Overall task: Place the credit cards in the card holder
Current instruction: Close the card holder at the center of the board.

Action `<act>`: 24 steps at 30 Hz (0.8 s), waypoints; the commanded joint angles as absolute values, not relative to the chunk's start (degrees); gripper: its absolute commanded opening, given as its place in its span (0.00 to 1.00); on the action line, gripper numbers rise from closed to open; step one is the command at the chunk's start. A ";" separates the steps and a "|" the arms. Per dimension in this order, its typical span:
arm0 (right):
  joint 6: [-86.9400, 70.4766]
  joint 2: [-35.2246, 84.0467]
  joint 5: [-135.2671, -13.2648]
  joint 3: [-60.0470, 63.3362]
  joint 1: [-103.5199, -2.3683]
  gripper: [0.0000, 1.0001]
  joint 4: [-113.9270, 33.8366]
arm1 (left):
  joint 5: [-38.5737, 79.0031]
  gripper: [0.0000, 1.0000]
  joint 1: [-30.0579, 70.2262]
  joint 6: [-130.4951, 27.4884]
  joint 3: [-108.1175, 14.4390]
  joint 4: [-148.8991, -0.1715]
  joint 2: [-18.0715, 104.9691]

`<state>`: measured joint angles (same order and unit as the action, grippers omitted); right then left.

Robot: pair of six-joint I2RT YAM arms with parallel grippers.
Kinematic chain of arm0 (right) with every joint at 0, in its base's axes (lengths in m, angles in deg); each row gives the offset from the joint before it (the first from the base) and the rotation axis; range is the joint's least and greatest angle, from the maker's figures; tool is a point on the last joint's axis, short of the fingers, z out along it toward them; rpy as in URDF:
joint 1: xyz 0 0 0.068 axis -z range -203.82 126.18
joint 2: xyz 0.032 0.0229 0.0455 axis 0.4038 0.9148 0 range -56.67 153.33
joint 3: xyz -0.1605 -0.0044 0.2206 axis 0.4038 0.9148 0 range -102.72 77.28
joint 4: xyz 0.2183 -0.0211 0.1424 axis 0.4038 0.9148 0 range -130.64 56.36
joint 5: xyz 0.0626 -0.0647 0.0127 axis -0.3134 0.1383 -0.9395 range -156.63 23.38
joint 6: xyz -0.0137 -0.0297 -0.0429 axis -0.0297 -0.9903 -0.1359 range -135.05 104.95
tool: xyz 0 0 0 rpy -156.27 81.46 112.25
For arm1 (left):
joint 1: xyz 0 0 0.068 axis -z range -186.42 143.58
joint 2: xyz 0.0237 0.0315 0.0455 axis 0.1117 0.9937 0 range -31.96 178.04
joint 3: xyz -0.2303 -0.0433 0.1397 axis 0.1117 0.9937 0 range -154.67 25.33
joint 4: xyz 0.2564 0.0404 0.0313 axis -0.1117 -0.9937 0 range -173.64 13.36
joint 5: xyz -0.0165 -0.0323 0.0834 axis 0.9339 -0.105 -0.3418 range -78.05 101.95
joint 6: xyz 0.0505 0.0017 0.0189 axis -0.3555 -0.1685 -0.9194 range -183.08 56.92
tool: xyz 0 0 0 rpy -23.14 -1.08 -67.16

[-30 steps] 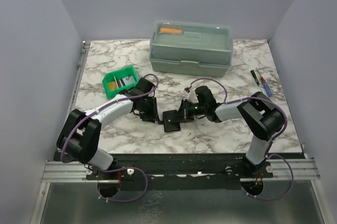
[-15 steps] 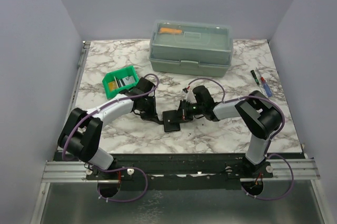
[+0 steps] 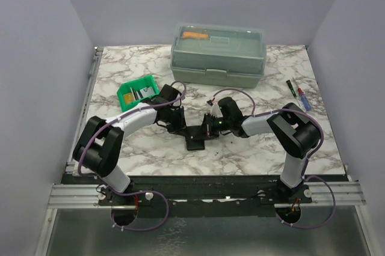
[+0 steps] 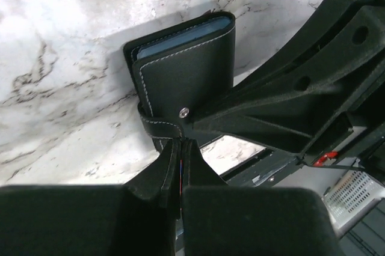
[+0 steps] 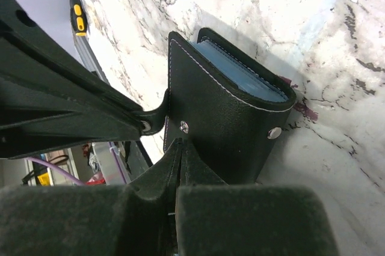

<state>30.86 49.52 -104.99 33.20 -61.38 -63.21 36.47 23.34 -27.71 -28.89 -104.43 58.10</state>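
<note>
Top external view: card holder (image 3: 195,139) sits mid-surface (image 3: 252,148) between the two arms, folded shut; left hand (image 3: 182,127) and right hand (image 3: 207,131) meet on it from opposite sides. Left wrist view: left hand (image 4: 180,148) clenched on the strap (image 4: 157,128) by the stud. Right wrist view: right hand (image 5: 179,148) pinched tight on the cover's edge, it seems, though its fingertips hide the contact. Judgement: opposed grips serve to pull the strap free and open the holder; credit cards (image 3: 139,93) wait in the green bin (image 3: 127,106), well apart, not yet fetched.
</note>
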 commanded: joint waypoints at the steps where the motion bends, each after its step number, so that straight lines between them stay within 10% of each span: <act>1: 30.16 51.96 -100.47 32.93 -62.04 0.00 -59.98 | 40.76 0.00 24.65 -27.11 -31.34 -102.33 62.04; 24: 31.27 51.58 -99.86 33.45 -62.05 0.00 -59.77 | 30.12 0.00 26.18 -27.36 -37.07 -111.15 67.10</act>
<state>32.07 49.63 -104.80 33.20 -61.40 -63.21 34.37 25.09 -26.55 -34.15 -107.58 64.53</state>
